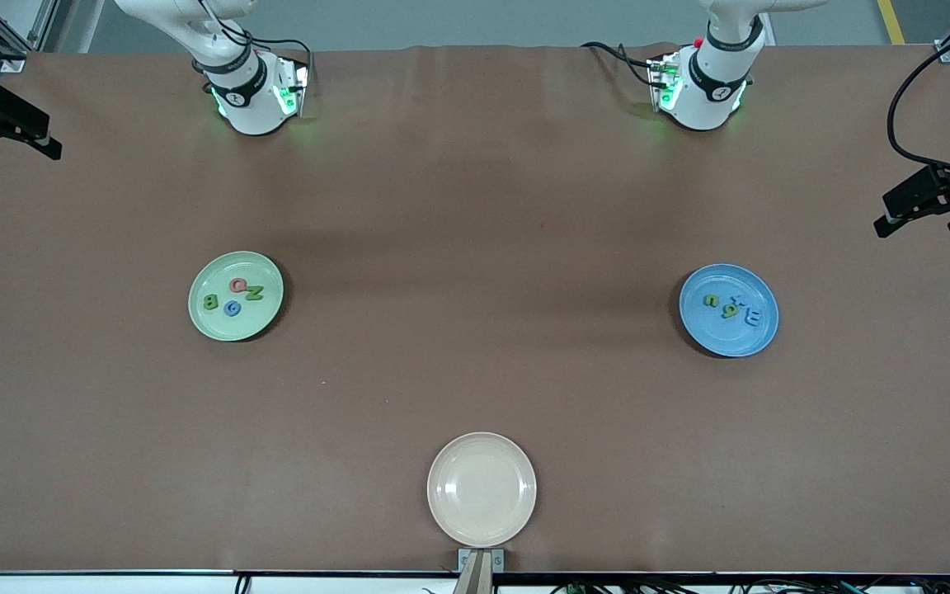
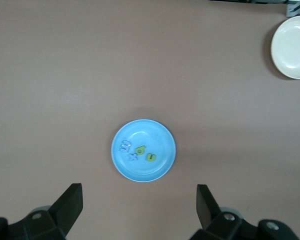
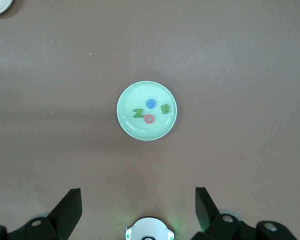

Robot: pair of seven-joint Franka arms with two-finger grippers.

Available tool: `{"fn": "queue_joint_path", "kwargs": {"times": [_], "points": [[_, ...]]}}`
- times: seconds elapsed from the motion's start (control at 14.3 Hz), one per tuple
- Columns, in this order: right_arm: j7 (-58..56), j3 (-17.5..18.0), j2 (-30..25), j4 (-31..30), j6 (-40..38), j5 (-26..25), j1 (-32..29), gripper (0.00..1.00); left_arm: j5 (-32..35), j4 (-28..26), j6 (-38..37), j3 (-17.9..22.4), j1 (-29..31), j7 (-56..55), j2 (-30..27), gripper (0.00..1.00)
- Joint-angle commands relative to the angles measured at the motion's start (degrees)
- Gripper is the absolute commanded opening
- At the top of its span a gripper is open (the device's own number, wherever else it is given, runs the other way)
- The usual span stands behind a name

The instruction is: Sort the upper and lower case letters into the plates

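Presently, all eight letters lie in plates. The pale green plate (image 1: 236,296), toward the right arm's end of the table, carries four: a green B (image 1: 211,303), a pink-red one (image 1: 237,285), a blue one (image 1: 232,308) and a green Z (image 1: 254,293). The blue plate (image 1: 729,310), toward the left arm's end, carries four more: two blue (image 1: 747,310) and two green (image 1: 720,300). The cream plate (image 1: 482,489), nearest the front camera, holds nothing. No letter lies on the table (image 1: 475,206).

The left gripper (image 2: 139,210) hangs high over the blue plate, jaws spread, empty. The right gripper (image 3: 138,212) hangs likewise over the green plate, released and empty.

Judgement: sorting appears complete. No further pick seems called for beyond checking each letter's case.
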Motion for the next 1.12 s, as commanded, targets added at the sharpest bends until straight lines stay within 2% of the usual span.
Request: {"fn": "queue_joint_path", "kwargs": {"times": [0.0, 0.56, 1.05], "points": [[-0.5, 0.1, -0.6, -0.3, -0.1, -0.1, -0.6, 1.0, 2.6, 0.8, -0.2, -0.6, 0.1, -0.7, 0.0, 1.0], [2.0, 0.1, -0.8, -0.4, -0.4, 0.6, -0.7, 1.0, -0.8, 0.8, -0.2, -0.5, 0.5, -0.9, 0.0, 1.0], [1.7, 0.3, -0.6, -0.4, 0.1, -0.7, -0.4, 1.0, 0.0, 0.6, -0.2, -0.5, 0.5, -0.8, -0.1, 1.0]]}}
